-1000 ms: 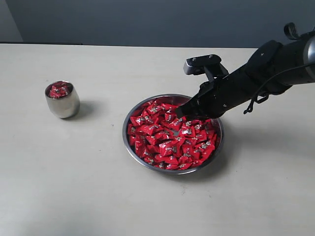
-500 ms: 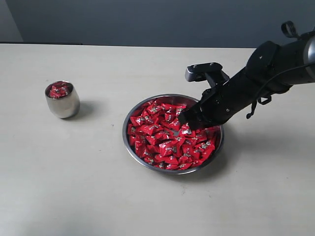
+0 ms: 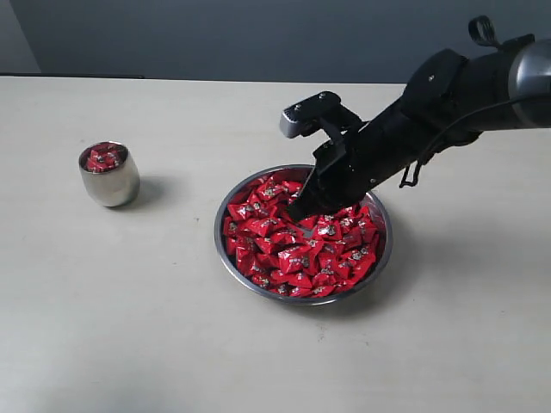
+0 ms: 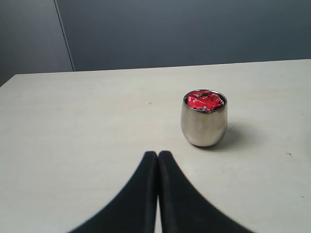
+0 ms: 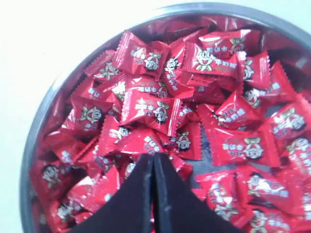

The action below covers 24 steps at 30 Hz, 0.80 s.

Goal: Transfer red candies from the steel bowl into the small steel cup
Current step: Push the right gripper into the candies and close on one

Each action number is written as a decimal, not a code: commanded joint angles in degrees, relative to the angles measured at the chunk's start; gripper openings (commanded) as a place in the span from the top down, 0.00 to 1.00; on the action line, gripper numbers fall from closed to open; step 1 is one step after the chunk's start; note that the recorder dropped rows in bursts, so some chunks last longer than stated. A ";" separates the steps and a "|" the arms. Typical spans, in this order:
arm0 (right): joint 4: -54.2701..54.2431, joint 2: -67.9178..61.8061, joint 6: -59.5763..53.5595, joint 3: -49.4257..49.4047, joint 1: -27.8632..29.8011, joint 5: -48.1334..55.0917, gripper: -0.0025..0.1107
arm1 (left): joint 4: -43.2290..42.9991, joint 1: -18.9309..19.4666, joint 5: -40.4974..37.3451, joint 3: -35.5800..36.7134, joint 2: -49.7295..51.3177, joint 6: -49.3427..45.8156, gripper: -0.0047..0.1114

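Red candies (image 3: 297, 249) heaped thick in steel bowl (image 3: 225, 258), mid-table. More already in small steel cup (image 4: 204, 118), filled about to the rim, well apart from the bowl. Most of the pile not yet moved; little room left in the cup, by the look of it. Right gripper (image 5: 153, 162) low over the heap, fingers pressed together, no candy visibly pinched between them. Left gripper (image 4: 158, 158) likewise closed and empty, well back from the cup, above bare table (image 3: 129, 327).
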<state>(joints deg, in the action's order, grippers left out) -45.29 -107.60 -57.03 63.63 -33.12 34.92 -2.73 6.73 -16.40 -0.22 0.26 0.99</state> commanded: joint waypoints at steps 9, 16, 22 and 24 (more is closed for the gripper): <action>24.13 -3.89 -5.47 11.05 -6.46 11.44 0.98 | 0.13 0.03 0.09 0.22 -0.26 0.13 0.96; 31.81 -6.94 -5.35 16.71 -8.59 16.97 0.98 | 0.13 0.03 0.09 0.22 -0.26 0.13 0.96; 31.82 -6.94 -2.86 18.49 -8.87 12.41 0.98 | 0.13 0.03 0.09 0.22 -0.26 0.13 0.96; 32.24 -6.94 -2.86 18.49 -9.25 11.92 0.98 | 0.13 0.03 0.09 0.22 -0.26 0.13 0.96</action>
<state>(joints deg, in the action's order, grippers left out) -13.82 -114.76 -60.37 81.77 -41.95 47.92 -2.73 6.73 -16.40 -0.22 0.26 0.99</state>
